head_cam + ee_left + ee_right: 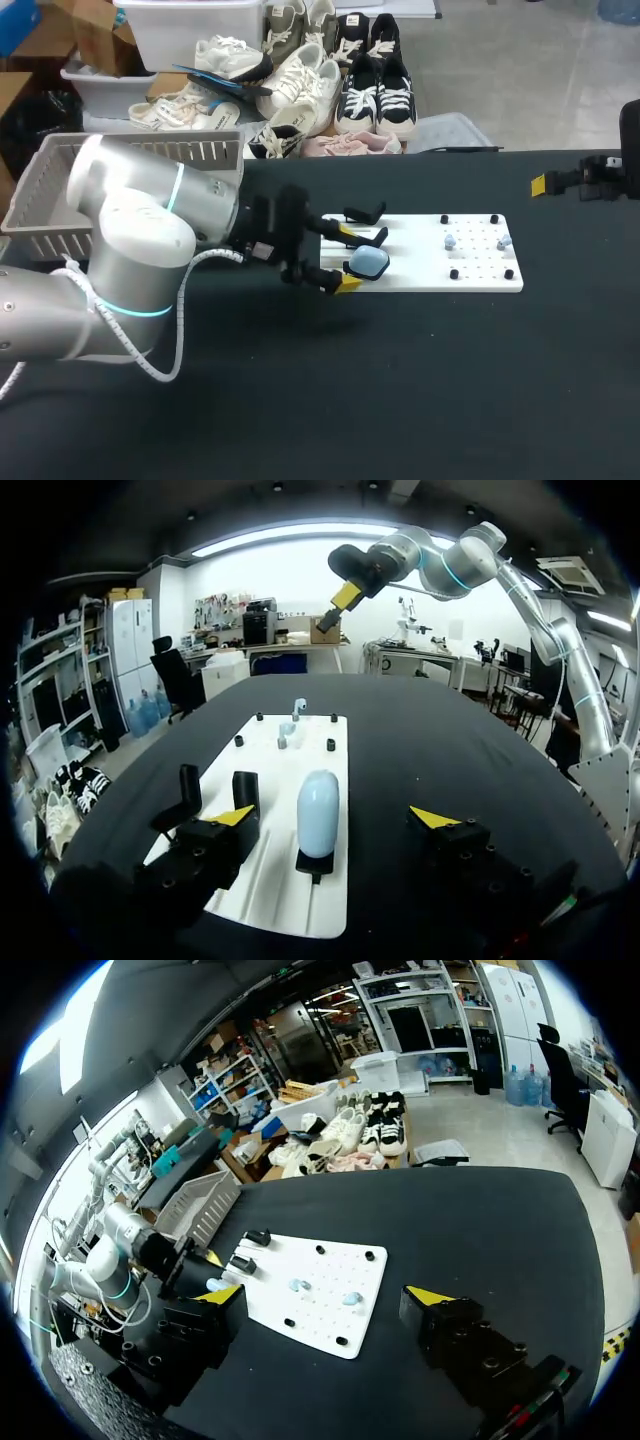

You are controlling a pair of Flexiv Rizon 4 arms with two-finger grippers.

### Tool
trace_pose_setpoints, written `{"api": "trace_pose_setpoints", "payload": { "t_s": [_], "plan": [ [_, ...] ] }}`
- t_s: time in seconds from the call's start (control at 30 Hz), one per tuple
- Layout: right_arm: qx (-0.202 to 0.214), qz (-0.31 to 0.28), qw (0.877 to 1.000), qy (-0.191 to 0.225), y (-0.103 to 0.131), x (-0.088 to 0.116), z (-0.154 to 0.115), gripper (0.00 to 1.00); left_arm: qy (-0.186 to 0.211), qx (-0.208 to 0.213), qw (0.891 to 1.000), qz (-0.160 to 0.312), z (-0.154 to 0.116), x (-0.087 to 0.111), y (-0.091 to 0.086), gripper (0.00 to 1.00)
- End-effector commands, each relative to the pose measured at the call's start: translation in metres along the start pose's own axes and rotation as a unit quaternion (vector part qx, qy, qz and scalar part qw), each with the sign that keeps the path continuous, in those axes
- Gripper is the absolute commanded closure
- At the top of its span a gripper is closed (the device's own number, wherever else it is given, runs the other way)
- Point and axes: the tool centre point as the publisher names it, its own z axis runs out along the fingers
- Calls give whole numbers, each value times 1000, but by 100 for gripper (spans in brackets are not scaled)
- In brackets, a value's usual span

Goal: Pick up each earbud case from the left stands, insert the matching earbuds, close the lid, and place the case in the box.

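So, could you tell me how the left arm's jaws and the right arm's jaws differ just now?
The left arm has its jaws low over the white board; the right arm has its jaws raised high near the table's right edge, off the board. The left arm's jaws flank the blue earbud case without touching it; the right arm's have nothing between them. Both pairs are open.

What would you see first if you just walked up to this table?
The big silver-white left arm fills the table's left side. Its left gripper, yellow-tipped fingers open, sits either side of a pale blue egg-shaped earbud case on a black stand on the flat white plastic board.
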Motion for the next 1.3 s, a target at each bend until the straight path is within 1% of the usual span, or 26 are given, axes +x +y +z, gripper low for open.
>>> {"api": "trace_pose_setpoints", "payload": {
  "t_s": [0.03, 0.27, 0.4, 0.47, 0.57, 0.63, 0.7, 0.8, 1.23, 1.3],
  "plan": [
    [0, 0, 1000, 0, 0, 0, 0, 0, 1, 3, 1000, -2, 6, 1, 3, 0],
    [0, 0, 1000, 0, 0, 0, 0, 0, 0, 6, 1000, -3, 10, 2, 3, 0],
    [0, 0, 1000, 0, 0, 0, 0, 0, 0, 7, 1000, -6, 13, 4, 5, 6],
    [0, 0, 1000, 0, 0, 0, 0, 0, 1, 7, 1000, -6, 14, 3, 8, 16],
    [0, 0, 1000, 0, 0, 0, 0, 0, 0, 8, 1000, -8, 15, 2, 9, 18],
    [0, 0, 1000, 0, 0, 0, 0, 0, -1, 8, 1000, -9, 16, 1, 11, 24],
    [0, 0, 1000, 0, 0, 0, 0, 0, -2, 8, 1000, -11, 16, 2, 12, 24],
    [0, 0, 1000, 0, 0, 0, 0, 0, -1, 7, 1000, -13, 17, 3, 13, 30],
    [0, 0, 1000, 0, 0, 0, 0, 0, 3, 6, 1000, -22, 19, 8, 12, 36],
    [0, 0, 1000, 0, 0, 0, 0, 0, 3, 5, 1000, -22, 19, 8, 12, 36]
  ]
}}
